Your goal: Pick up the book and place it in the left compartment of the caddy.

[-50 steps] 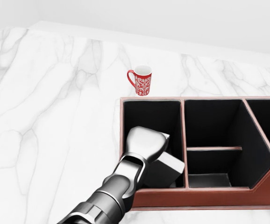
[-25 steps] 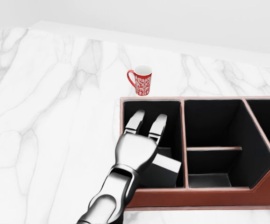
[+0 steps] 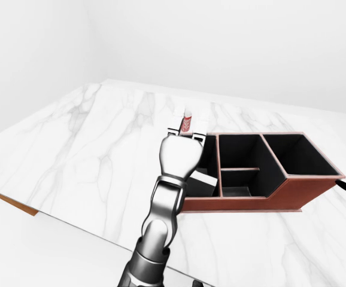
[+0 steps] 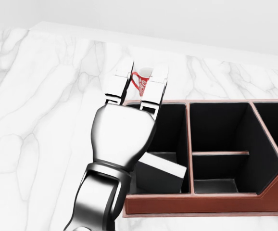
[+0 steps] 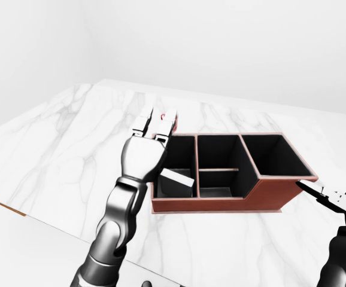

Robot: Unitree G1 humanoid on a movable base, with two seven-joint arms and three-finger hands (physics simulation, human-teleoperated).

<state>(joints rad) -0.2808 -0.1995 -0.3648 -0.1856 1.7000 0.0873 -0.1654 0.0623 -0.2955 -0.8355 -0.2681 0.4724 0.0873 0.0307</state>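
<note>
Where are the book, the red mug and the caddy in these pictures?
book (image 4: 164,169), head view, its pale top face inside the left compartment.
red mug (image 4: 144,83), head view, patterned side showing between the robot hand's fingers.
caddy (image 4: 216,203), head view, its brown near wall.

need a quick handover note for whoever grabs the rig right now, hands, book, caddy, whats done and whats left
Left robot hand: open and empty, fingers straight, raised over the left end of the caddy, partly hiding the red mug in the head view.
Right robot hand: only partly visible at the right edge of the right-eye view, near the caddy's right end; its state can't be told.
Book: inside the caddy's left compartment, lying tilted, not held.
Done: the book is placed.
Left: probably only pulling the left arm clear.
</note>
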